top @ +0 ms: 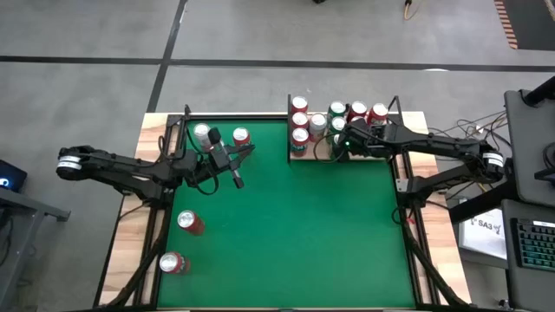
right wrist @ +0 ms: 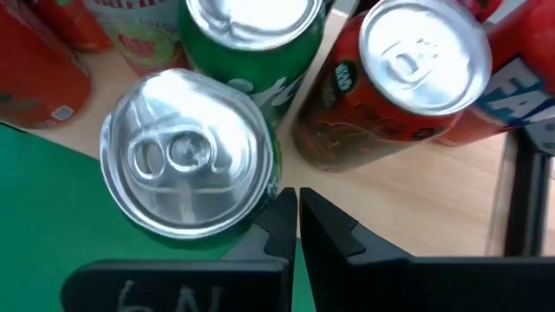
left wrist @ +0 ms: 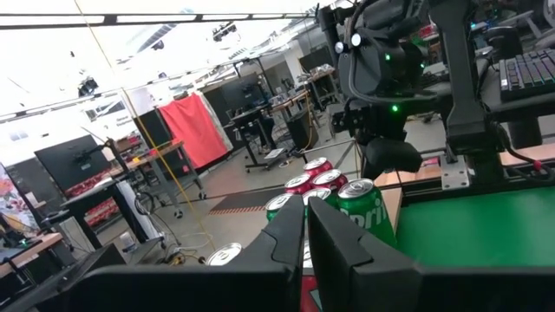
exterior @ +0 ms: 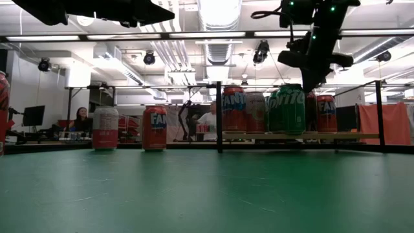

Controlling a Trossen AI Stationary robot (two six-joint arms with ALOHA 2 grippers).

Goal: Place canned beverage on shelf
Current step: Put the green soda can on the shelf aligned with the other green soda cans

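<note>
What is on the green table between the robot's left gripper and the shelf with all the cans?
Nothing. In the high view, the green felt between the left gripper and the shelf is bare.

A grey concrete floor [top: 260,35] crossed by dark lines is seen beyond the counter. Long ceiling light strips [exterior: 213,34] and ducts are shown overhead. A red cloth [left wrist: 195,126] is hung among desks, where a seated person [exterior: 81,120] is glimpsed.

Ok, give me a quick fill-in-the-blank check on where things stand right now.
1. The right gripper hovers above the shelf with its fingers ____.
2. The can nearest below it is a ____ Sprite can.
3. Off the shelf, ____ cans stand on the green table.

Missing words: shut; green; four
</note>
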